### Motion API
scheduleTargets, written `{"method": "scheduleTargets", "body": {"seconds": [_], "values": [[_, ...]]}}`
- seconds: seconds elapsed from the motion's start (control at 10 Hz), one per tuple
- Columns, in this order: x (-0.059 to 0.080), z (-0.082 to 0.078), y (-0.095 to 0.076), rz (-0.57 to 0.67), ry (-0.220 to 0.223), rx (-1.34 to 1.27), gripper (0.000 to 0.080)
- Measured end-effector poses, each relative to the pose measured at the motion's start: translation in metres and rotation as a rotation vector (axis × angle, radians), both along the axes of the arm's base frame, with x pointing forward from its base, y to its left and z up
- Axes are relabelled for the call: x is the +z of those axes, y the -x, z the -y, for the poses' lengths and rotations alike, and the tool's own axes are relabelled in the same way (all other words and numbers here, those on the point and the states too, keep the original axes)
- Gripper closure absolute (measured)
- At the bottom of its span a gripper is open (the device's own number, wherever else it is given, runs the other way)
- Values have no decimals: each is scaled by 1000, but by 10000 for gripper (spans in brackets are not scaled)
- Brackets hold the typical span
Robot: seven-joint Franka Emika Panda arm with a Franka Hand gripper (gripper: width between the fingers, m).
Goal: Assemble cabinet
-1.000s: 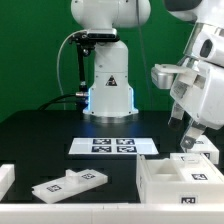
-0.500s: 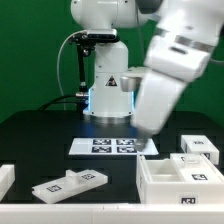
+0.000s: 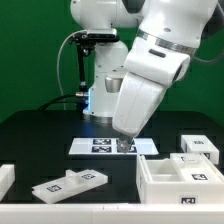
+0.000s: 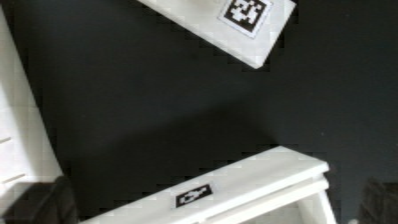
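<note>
The cabinet's white open box (image 3: 178, 181) stands at the front on the exterior view's right, with a small tagged white block (image 3: 200, 147) behind it. A flat tagged panel (image 3: 68, 183) lies at the front left, and another white block (image 3: 5, 180) sits at the far left edge. My gripper (image 3: 125, 144) hangs well above the table in front of the marker board (image 3: 100, 146), near the open box's left end. In the wrist view the dark fingers (image 4: 39, 205) stand apart with nothing between them. A tagged white part (image 4: 240, 183) lies below them.
The robot base (image 3: 108, 90) stands behind the marker board, with a black cable on its left. The flat tagged panel's corner (image 4: 222, 22) shows in the wrist view. A white edge (image 4: 15, 110) runs along one side there; I cannot tell which part it is.
The arm has swung from above the block and box on the exterior view's right to the middle. The gripper now hangs in front of the marker board. No part has moved.
</note>
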State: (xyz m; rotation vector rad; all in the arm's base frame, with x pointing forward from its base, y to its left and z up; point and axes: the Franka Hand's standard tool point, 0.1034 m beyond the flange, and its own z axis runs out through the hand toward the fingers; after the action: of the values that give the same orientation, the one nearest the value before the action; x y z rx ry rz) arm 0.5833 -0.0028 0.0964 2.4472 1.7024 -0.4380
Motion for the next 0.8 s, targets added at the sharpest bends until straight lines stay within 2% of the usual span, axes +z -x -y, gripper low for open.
{"method": "scheduleTargets", "body": {"seconds": [0.1, 0.2, 0.3, 0.4, 0.8], "values": [[-5, 16, -3, 45, -32, -70, 2], [-11, 33, 2, 62, -55, -158, 2], [-13, 42, 10, 13, -74, -227, 2], [-11, 48, 8, -28, -83, -256, 2], [-13, 46, 5, -11, -82, -246, 2]]}}
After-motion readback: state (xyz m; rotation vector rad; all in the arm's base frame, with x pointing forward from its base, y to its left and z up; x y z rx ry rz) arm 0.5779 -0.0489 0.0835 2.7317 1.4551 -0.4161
